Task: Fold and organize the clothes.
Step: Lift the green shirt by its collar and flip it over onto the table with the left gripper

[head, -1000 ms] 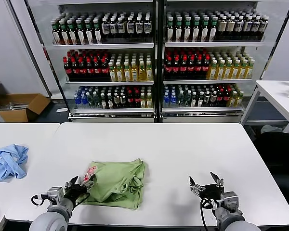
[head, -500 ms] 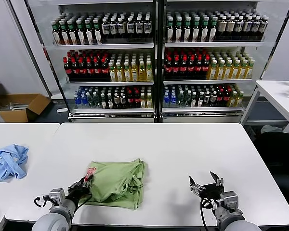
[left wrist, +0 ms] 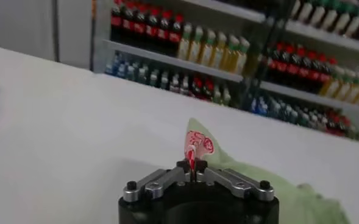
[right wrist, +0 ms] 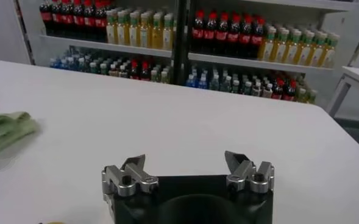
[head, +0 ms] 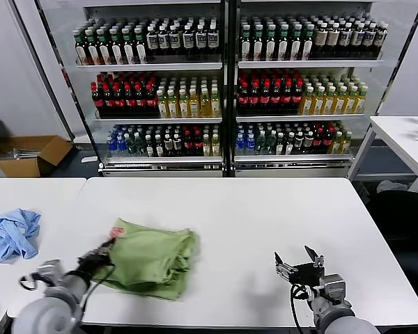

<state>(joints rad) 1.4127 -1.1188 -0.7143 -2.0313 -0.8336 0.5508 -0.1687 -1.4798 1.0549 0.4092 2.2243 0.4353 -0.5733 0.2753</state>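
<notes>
1. The light green polo shirt point(head: 148, 257) is lying bunched and partly folded on the white desk point(head: 265, 216), toward its near left part, with its red-and-white checkered print point(head: 117, 232) showing at the left edge.
2. The left pincer point(head: 106, 252) is sitting at the shirt's left edge, its jaws pressed together on a fold of the fabric; in the left wrist view the left pincer point(left wrist: 192, 172) is pinching the cloth just under the checkered print point(left wrist: 197, 145), which is standing up above the fingertips.
3. The right pincer point(head: 297, 262) is hovering low over the near right part of the desk, well apart from the shirt, with its jaws spread wide and holding nothing; the right wrist view is showing the right pincer point(right wrist: 187, 165) over bare desk with a strip of the shirt point(right wrist: 5, 131) off at the picture's edge.
4. A light blue garment point(head: 12, 234) is lying crumpled on a neighbouring desk point(head: 35, 191) to the left.
5. Shelves of bottles point(head: 223, 90) are standing behind the desks.
</notes>
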